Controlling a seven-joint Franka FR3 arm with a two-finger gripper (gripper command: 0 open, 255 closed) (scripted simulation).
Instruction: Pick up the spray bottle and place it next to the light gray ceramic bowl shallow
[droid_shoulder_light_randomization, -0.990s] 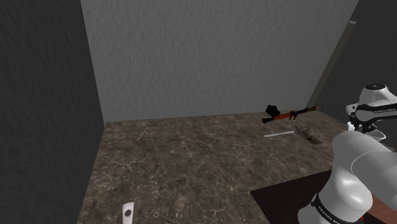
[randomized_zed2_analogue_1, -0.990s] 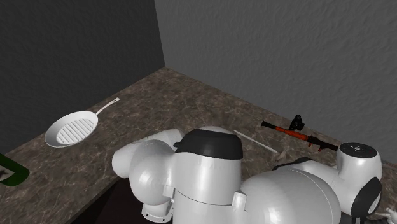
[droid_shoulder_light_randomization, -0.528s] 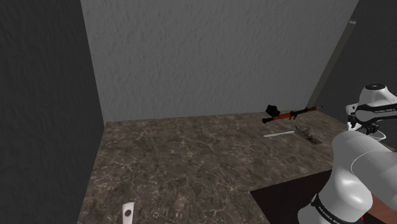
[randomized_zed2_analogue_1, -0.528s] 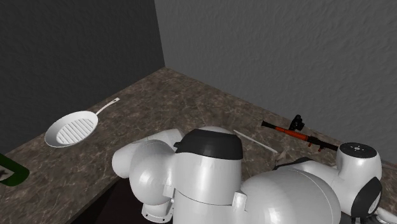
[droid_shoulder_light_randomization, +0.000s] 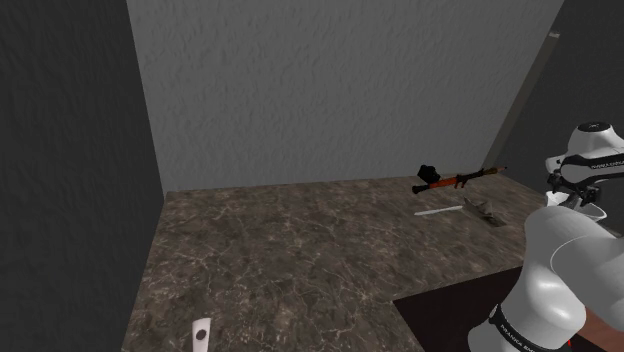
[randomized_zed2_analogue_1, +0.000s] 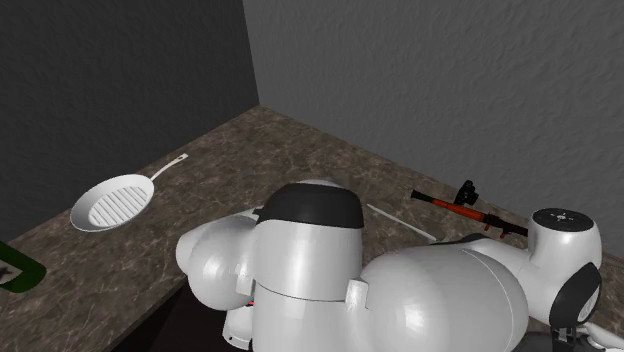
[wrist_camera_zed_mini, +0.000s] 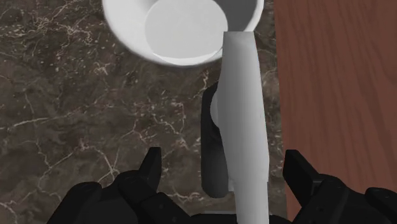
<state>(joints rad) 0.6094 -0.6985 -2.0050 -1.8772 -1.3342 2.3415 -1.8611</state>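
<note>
In the wrist view a pale grey spray bottle (wrist_camera_zed_mini: 243, 108) with a dark part on one side stands on the dark marble counter (wrist_camera_zed_mini: 76, 108). It rises between my fingers. My gripper (wrist_camera_zed_mini: 226, 168) is open, and both black fingertips (wrist_camera_zed_mini: 153, 167) stand apart from the bottle without touching it. Just beyond the bottle sits a shallow light grey bowl (wrist_camera_zed_mini: 184, 32). The bottle's far end meets the bowl's rim in this view; I cannot tell whether they touch. The white arm (randomized_zed2_analogue_1: 400, 290) reaches over the counter.
A red-brown wooden surface (wrist_camera_zed_mini: 337, 95) borders the counter beside the bottle. An orange-and-black long tool (droid_shoulder_light_randomization: 455, 180), a thin white stick (droid_shoulder_light_randomization: 440, 211) and a grey object (droid_shoulder_light_randomization: 485, 210) lie near the back wall. A white grill pan (randomized_zed2_analogue_1: 112, 203) lies further along the counter.
The arm's upper links have turned towards the second exterior view's left, and the wrist joint has risen a little. The things on the counter have not moved.
</note>
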